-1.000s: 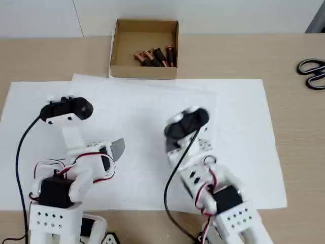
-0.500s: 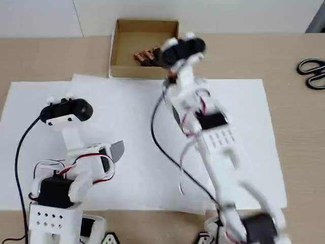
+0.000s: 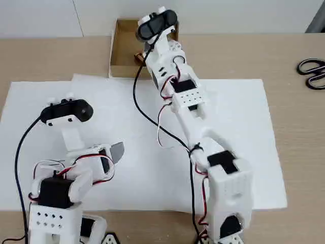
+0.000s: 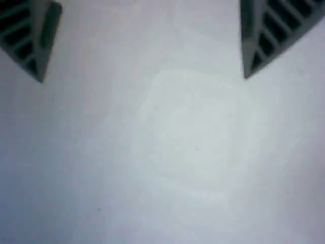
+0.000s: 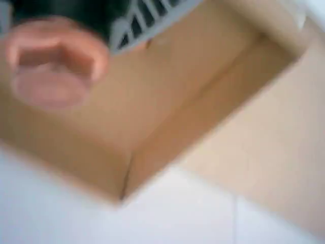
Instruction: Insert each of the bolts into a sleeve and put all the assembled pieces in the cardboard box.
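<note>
My right arm (image 3: 175,76) stretches across the white paper (image 3: 238,122) to the cardboard box (image 3: 118,51) at the back. In the right wrist view, my right gripper (image 5: 76,35) is shut on a copper-coloured assembled piece (image 5: 51,66), held over the brown floor of the box (image 5: 167,127). A bit of the copper pieces (image 3: 138,57) in the box shows beside the arm. At the front left, over bare paper, my left gripper (image 4: 142,79) stands open with nothing between its grey fingers (image 4: 264,35). From above, one grey finger (image 3: 118,148) of it shows.
Black-handled scissors (image 3: 312,71) lie on the wooden table (image 3: 254,56) at the far right. Black cables trail from both arms over the paper.
The right arm has swung from the front middle of the paper out to the cardboard box, carrying the piece. The left arm has stayed still.
</note>
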Controlling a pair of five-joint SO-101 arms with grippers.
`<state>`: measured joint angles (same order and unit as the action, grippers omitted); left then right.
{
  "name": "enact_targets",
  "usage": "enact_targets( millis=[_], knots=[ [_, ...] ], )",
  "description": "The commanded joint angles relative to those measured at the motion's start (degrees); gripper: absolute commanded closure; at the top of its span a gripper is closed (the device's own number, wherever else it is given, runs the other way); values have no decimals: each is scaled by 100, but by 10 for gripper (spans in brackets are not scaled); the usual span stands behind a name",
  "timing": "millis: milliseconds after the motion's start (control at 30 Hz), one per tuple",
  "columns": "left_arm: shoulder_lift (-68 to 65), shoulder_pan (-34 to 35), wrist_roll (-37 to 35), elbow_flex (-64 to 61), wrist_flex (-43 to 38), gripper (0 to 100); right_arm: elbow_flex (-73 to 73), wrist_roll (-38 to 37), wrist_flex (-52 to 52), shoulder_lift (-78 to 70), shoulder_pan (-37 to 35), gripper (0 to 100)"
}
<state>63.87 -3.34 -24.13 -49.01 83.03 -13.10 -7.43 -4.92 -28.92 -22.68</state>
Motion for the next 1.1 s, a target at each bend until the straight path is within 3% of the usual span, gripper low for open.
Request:
enact_targets(
  millis=[0,333,900,1067],
  knots=[
    [44,18,9,224,26,761,-835,-70,505,-321,-171,995],
    [44,9,-88,48,-44,761,-2479,-79,1684,-2475,-321,995],
    [44,-18,-88,40,-53,761,-5143,-79,1666,-5086,-338,994],
    [44,-9,-88,40,-53,761,-5152,-79,1657,-5174,-347,871]
  ],
)
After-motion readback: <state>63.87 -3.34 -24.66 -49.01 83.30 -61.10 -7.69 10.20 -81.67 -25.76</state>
